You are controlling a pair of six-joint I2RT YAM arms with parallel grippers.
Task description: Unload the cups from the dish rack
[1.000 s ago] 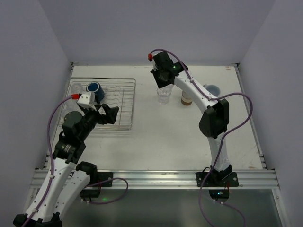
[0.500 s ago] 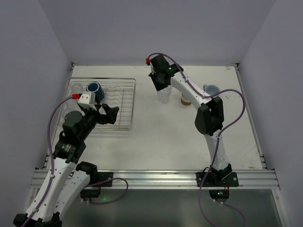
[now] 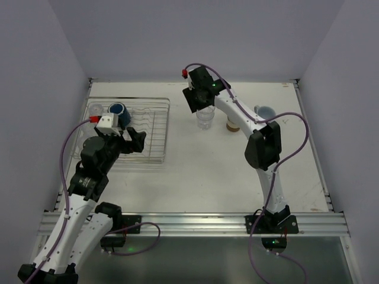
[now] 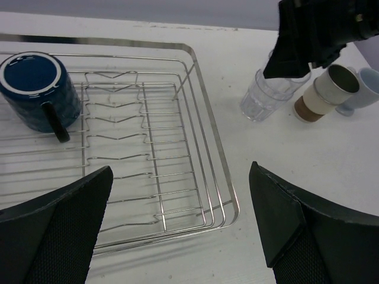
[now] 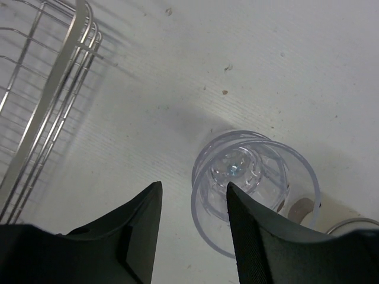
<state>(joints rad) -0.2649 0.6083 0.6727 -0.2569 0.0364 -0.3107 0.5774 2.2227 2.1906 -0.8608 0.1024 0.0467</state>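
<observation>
The silver wire dish rack (image 3: 155, 127) sits at the left. It holds a dark blue handled mug (image 3: 118, 113) standing on end and a clear cup (image 3: 95, 109) at the far left corner. My left gripper (image 3: 134, 142) is open and empty above the rack's near right part (image 4: 195, 118), with the mug (image 4: 38, 89) ahead on the left. My right gripper (image 3: 197, 102) is open and empty just above stacked clear tumblers (image 3: 205, 119) on the table. In the right wrist view the tumblers (image 5: 249, 183) stand by my right finger (image 5: 254, 236).
Stacked brown-tan cups (image 3: 232, 124) and a pale blue cup (image 3: 265, 111) stand on the table right of the tumblers. They also show in the left wrist view as tan cups (image 4: 325, 92) and a blue cup (image 4: 366, 86). Walls close in on the left, back and right.
My right gripper has shifted a little left and back over the clear tumblers, which stay on the table. My left gripper has moved slightly farther over the rack.
</observation>
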